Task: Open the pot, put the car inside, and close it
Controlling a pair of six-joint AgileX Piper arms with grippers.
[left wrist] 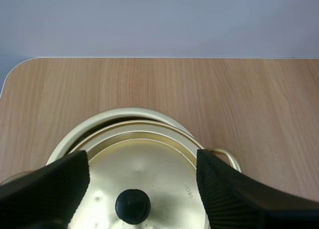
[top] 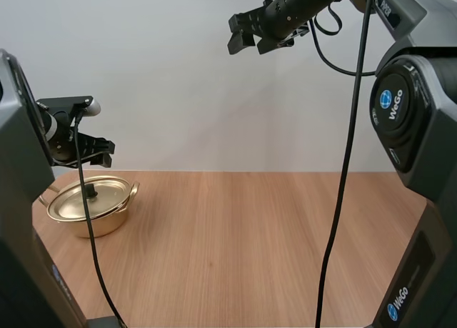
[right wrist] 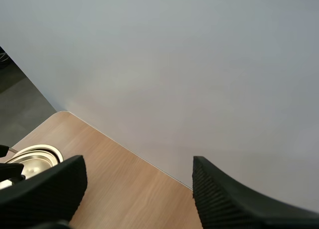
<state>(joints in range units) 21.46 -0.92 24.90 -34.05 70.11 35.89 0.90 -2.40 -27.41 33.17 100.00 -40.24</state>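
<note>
Left end effector [top: 96,151], spread, hovers over the lid [top: 108,197] at frame left. Descending off-centre could miss the knob [left wrist: 132,206] and shove the pot [top: 107,224]. Right end effector [top: 246,33] spread, upper middle.

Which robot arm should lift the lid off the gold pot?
Left, probably. The left gripper hangs open over the lid, fingers either side of the knob. The right gripper is up high, away from the pot.

- Pot [top: 108,219]: gold-coloured metal, glossy, smooth.
- Lid [left wrist: 149,164]: same golden metal, polished, reflective.
- Lid knob [left wrist: 132,206]: black, smooth, slight sheen.
- Table [top: 250,249]: light wood grain, matt, smooth.
- Left gripper [left wrist: 142,164] fingers [left wrist: 224,194]: matt black, ribbed inner faces.
</note>
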